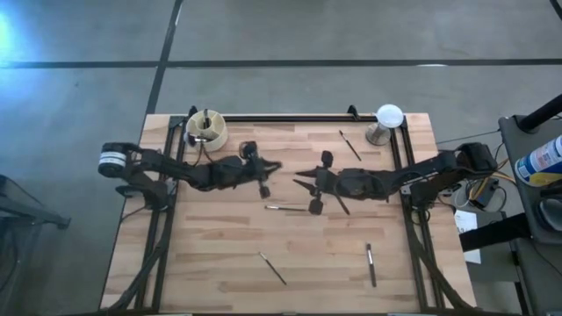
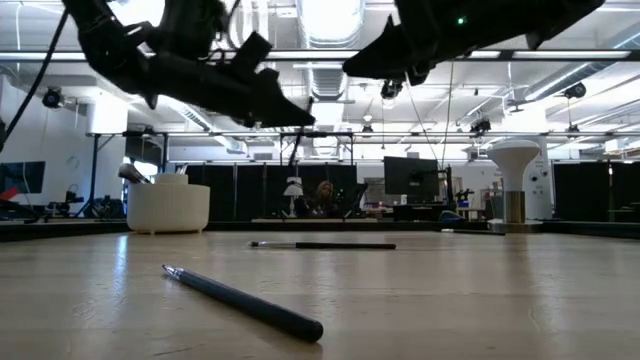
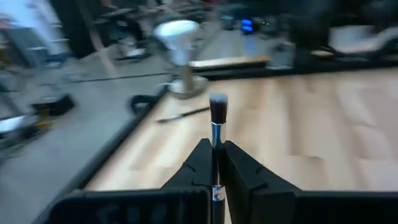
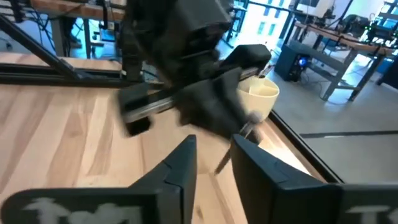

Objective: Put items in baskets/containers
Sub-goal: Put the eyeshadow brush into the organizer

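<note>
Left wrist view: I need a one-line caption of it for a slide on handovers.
Left gripper shut on a makeup brush, bristles pointing toward the white dome on its stand at the table edge.

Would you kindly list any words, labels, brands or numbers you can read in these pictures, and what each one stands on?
No text can be read in any view.
Blue-and-white bottle beside the table: its label is too small to read.
Makeup brush in the left gripper: no readable marking.
Cream cup: plain, no print.

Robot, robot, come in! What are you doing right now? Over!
Left tool shut on a makeup brush, mid-table. Right tool open, empty, facing it. Cream cup at back-left corner. Path clear.
</note>
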Motion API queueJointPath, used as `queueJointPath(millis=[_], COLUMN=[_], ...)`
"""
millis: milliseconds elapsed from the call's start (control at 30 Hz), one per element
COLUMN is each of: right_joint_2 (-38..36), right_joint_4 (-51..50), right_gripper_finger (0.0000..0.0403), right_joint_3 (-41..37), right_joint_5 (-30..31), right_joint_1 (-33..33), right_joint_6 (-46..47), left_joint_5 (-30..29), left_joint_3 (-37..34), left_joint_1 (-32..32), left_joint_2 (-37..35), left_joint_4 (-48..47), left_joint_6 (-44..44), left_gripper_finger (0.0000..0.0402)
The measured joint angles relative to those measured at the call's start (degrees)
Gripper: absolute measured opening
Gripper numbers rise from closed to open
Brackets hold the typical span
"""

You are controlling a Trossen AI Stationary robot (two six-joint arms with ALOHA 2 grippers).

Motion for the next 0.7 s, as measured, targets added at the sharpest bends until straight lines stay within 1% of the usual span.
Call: queueJointPath(millis=[67, 133, 233, 300, 400, 500, 600, 700], right_joint_2=[-1.08, -1.74, -2.43, -2.88, -2.88, -2.7, -2.53, -2.45], right_joint_4=[-0.05, 0.02, 0.17, 0.05, 0.18, 0.82, 0.81, 0.9], right_gripper_finger=[0.0103, 0.0109, 0.0112, 0.0109, 0.01, 0.0091, 0.0082, 0.0073], right_joint_3=[-0.67, -1.1, -1.59, -2.03, -2.15, -2.18, -2.18, -2.18], right_joint_5=[0.0, 0.02, 0.05, 0.07, 0.05, 0.07, 0.05, 0.05], right_joint_1=[0.23, 0.32, 0.32, 0.32, 0.32, 0.3, 0.3, 0.3], right_joint_6=[-0.28, -0.39, -0.46, -0.61, -0.62, -0.87, -1.14, -1.25], left_joint_5=[-2.44, -6.32, -12.7, -14.75, -14.95, -14.23, -10.49, -7.11], left_joint_3=[-2.86, -6.35, -11.94, -15.49, -20.22, -23.5, -24.36, -23.31], left_joint_1=[1.66, 3.7, 7.52, 10.42, 15.84, 22.0, 27.93, 32.89], left_joint_2=[-2.23, -5.21, -10.06, -12.79, -15.75, -16.66, -16.14, -14.36], left_joint_4=[2.68, 5.95, 12.12, 16.67, 24.39, 29.96, 32.19, 32.32], left_joint_6=[0.05, 0.12, 1.04, 1.76, 2.05, 0.97, -0.91, -2.78], left_gripper_finger=[0.0013, 0.0013, 0.0013, 0.0013, 0.0013, 0.0013, 0.0013, 0.0013])
